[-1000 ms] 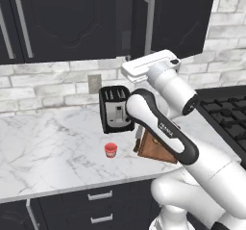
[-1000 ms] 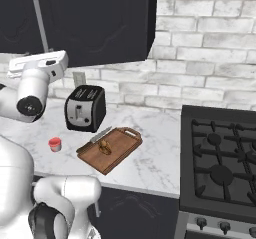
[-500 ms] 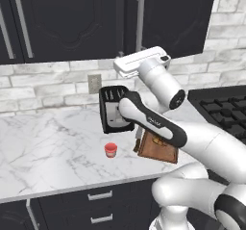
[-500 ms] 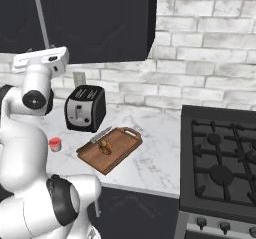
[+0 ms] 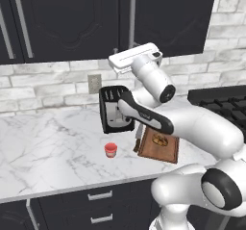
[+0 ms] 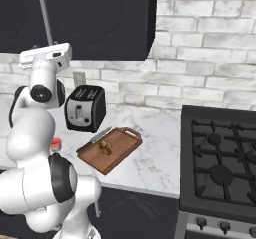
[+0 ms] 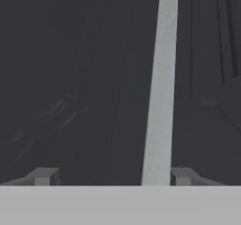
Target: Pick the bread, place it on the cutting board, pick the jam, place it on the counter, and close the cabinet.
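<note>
Bread (image 6: 105, 146) on cutting board (image 6: 121, 148); end effector (image 7: 112, 176) open, empty, at cabinet (image 7: 70, 78) handle (image 7: 161, 87).

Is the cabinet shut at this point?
Looks shut. In the left base view the cabinet door lies flush with its neighbour, and its bar handle stands upright against the front. The seam itself is too dark to confirm.

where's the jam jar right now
In the left base view the jam stands on the counter, in front of the toaster and left of the cutting board.
</note>
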Available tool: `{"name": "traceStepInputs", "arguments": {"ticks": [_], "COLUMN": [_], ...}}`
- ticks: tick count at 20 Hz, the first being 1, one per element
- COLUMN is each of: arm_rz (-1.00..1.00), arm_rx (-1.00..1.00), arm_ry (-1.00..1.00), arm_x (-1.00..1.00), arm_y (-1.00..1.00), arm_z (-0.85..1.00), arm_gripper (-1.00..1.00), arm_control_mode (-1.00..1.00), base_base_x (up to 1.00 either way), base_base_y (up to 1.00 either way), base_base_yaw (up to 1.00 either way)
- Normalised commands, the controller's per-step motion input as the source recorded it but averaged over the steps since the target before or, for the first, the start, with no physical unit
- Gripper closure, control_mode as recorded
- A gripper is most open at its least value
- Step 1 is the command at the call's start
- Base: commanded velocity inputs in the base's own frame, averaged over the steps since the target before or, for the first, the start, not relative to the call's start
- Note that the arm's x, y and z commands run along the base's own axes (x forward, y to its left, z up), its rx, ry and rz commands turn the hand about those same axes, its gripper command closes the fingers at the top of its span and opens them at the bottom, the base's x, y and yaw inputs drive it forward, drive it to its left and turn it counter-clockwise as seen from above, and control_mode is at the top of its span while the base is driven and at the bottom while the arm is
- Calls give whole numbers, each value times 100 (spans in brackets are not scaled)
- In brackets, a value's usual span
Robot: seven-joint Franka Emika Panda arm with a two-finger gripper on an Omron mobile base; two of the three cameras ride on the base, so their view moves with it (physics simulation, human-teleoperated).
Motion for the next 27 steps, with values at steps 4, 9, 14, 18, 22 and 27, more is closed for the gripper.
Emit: {"name": "traceStepInputs", "arguments": {"ticks": [4, 9, 14, 18, 22, 27], "arm_rz": [-2, -1, -1, -1, -1, -1], "arm_rx": [0, 0, 0, 0, 0, 0], "arm_ry": [0, 0, 0, 0, 0, 0], "arm_x": [32, 28, 32, 31, 29, 30], "arm_y": [11, 9, 10, 9, 8, 10], "arm_z": [2, 1, 0, 0, 0, 0], "arm_gripper": [-100, -100, -100, -100, -100, -100], "arm_control_mode": [-100, -100, -100, -100, -100, -100], "base_base_x": [0, 0, 0, 0, 0, 0], "base_base_y": [0, 0, 0, 0, 0, 0], "base_base_yaw": [0, 0, 0, 0, 0, 0]}}
